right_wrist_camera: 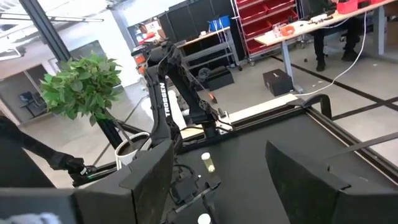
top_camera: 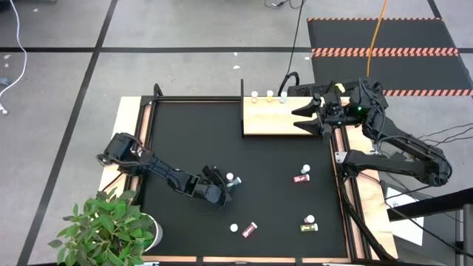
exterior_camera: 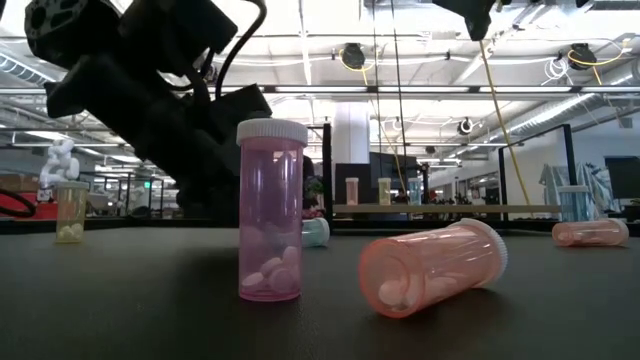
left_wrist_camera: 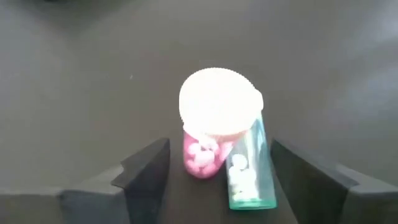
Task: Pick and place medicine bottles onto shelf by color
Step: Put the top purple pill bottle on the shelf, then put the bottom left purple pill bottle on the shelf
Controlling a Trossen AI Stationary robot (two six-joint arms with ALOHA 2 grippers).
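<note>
My left gripper [top_camera: 222, 186] is open low over the black mat, left of centre. In the left wrist view its fingers [left_wrist_camera: 146, 174] stand on either side of an upright pink bottle [left_wrist_camera: 202, 152] with a white cap and a teal bottle [left_wrist_camera: 249, 177] lying beside it; this pair also shows in the high view [top_camera: 232, 178]. My right gripper [top_camera: 304, 118] is open and empty over the right end of the shelf [top_camera: 277, 122]. Three bottles [top_camera: 269, 96] stand along the shelf's far edge.
More bottles are on the mat: a pink one [top_camera: 301, 178] lying right of centre, a yellow-green one [top_camera: 309, 227] lying near the right front, a red one [top_camera: 250, 230] lying beside an upright one [top_camera: 234, 228] at the front. A potted plant [top_camera: 111, 229] stands at the front left corner.
</note>
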